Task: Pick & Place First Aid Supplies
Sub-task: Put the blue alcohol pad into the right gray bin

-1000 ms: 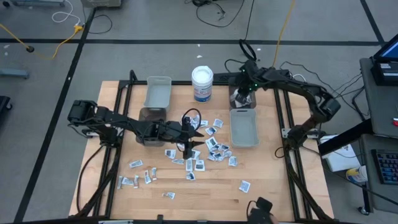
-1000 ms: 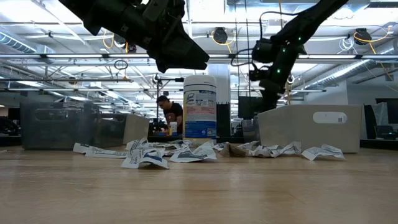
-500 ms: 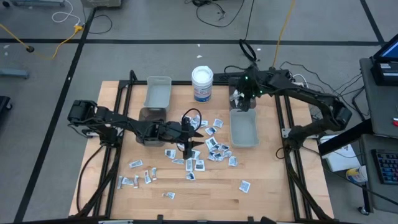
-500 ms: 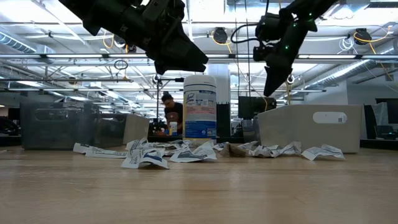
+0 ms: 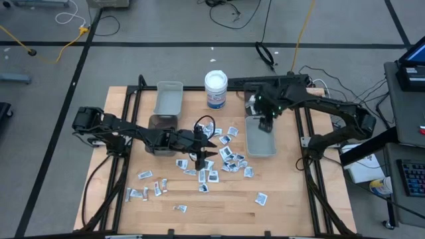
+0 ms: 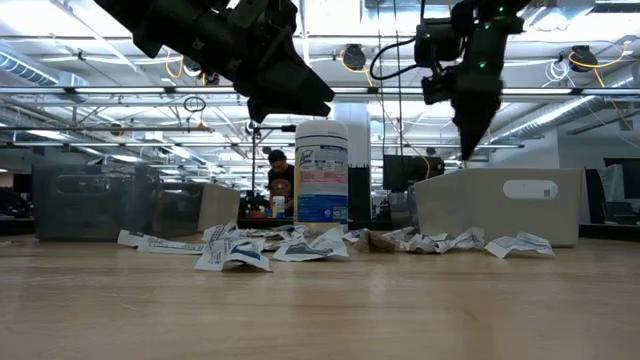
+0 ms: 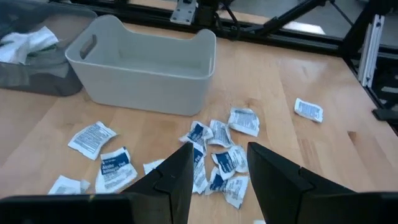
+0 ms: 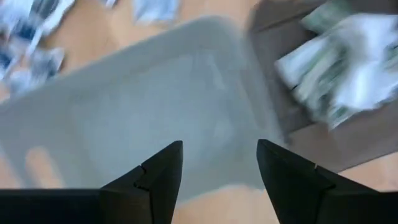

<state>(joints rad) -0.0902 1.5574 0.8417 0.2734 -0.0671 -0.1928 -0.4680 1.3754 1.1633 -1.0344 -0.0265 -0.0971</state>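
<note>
so, taking the risks first and the bins after.

risk, right side: the right gripper (image 5: 267, 124) hangs over the near-right grey bin (image 5: 261, 147) with its fingers apart and nothing between them. if it drops for another packet from this spot it could catch the bin's rim or tip the wall, since it sits above the bin's far end rather than over open table.

risk, left side: the left gripper (image 5: 199, 151) hovers above the scattered first aid supplies (image 5: 222, 156), fingers apart and empty in its wrist view. the packets lie flat, overlapped and crumpled, so a closing pinch could take two at once, or slide off one and push the heap sideways.

risk, strays: a few packets lie well apart from the main heap, toward the table's near edge (image 5: 261, 198); these look easy to nudge further out.

supplies: most lie on the wooden table (image 5: 299, 206) between the two arms, just beside the near-right grey bin; none is held.

near-right grey bin, contents: looks empty in both wrist views, bare floor showing.

dark bin beyond it (image 8: 348, 124): holds pale greenish-white sachets, piled loosely.

far-left grey bin (image 5: 169, 98): nothing visible inside from above.

dark clear bin on the left (image 5: 161, 123): partly under the left arm; it is out of sight in the left wrist view.

white round tub (image 5: 216, 89): stands upright between the far bins, lid on.
</note>
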